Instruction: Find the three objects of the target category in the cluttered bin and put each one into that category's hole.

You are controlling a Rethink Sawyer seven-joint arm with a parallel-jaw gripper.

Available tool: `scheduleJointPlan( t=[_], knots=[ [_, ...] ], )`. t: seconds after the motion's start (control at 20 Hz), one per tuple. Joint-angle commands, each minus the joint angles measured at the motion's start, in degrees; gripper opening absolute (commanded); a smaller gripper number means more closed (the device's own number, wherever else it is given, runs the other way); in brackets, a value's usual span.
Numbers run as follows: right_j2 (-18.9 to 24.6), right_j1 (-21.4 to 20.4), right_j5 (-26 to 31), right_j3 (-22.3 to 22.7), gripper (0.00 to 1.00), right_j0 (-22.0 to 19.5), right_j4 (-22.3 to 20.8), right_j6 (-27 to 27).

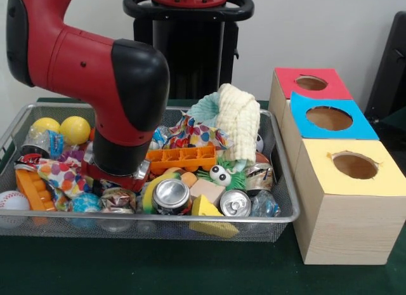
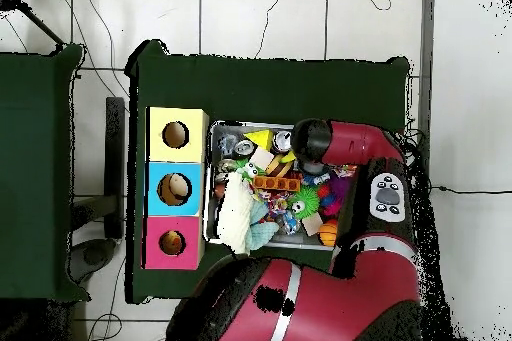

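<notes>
Arm (image 1: pixel 108 73) down in bin (image 1: pixel 279 181) clutter, left of orange tray (image 1: pixel 181 158).

Soft, even indoor light fills the front view, with no hard shadows; the wall behind is pale and flat. Small glare spots sit on the tops of the silver cans (image 1: pixel 171 195) and on the glossy red arm (image 1: pixel 82 60) at about 10 o'clock. The arm's black elbow reads dark and slightly soft, being closest to the lens. The overhead view is dimmer, and the green table cloth (image 2: pixel 270 82) is nearly black at 12 o'clock.
</notes>
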Motion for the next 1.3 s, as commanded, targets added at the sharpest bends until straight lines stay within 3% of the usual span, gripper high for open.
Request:
scheduleJointPlan(
  t=[0.05,0.6,1.3],
  knots=[
    [4.5,0.9,-5.3,9.6,1.00,2.6,6.0,16.9],
    [5.0,-2.5,-8.1,16.0,1.00,2.7,8.2,15.4],
    [3.8,-3.0,-6.6,16.1,1.00,4.0,10.7,15.1]
  ],
)
